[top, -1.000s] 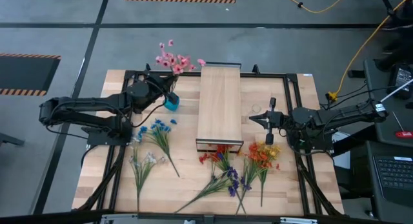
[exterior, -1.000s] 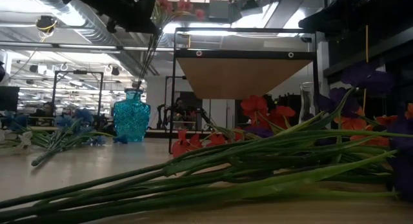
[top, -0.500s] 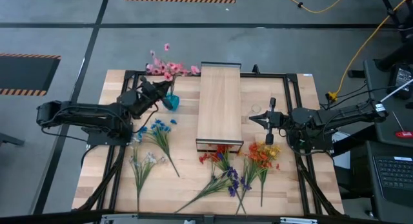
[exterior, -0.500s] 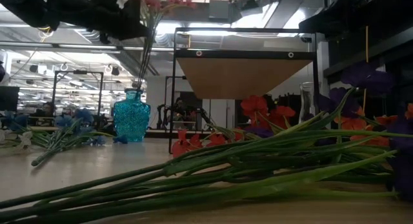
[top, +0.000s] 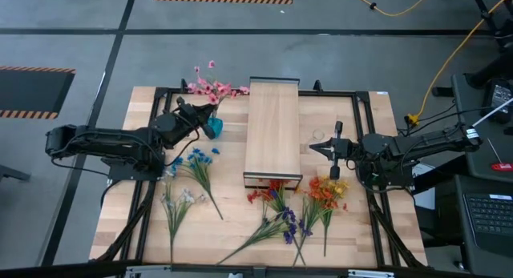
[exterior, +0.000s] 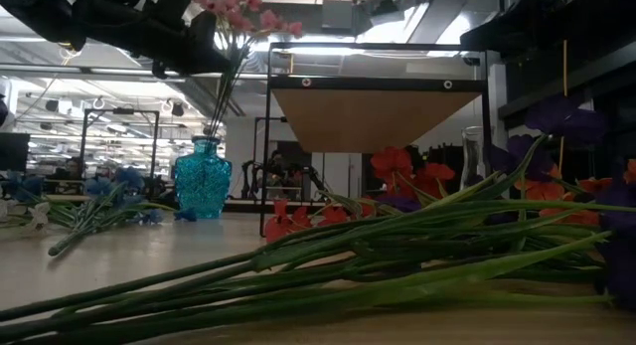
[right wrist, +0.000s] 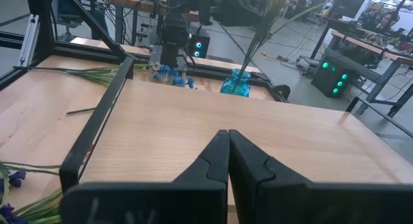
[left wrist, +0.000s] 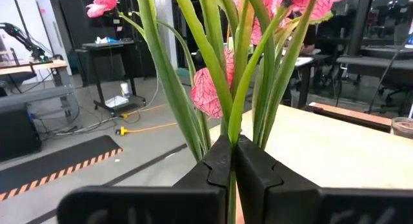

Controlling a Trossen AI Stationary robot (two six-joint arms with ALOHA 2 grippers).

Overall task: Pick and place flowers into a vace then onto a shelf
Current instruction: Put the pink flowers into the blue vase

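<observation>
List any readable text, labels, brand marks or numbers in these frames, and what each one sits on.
None is readable in any view.
The blue vase, the shelf and the wooden table carry no visible print.
Keyboard keys at the table's right: too small to read.

My left gripper (top: 195,115) sits just left of the teal glass vase (top: 212,127), left of the light-wood plank shelf (top: 272,130). My right gripper (top: 314,147) is right of it. Loose artificial flower sprigs (top: 276,218) lie on the butcher-block wooden tabletop (top: 228,230) before the shelf.
</observation>
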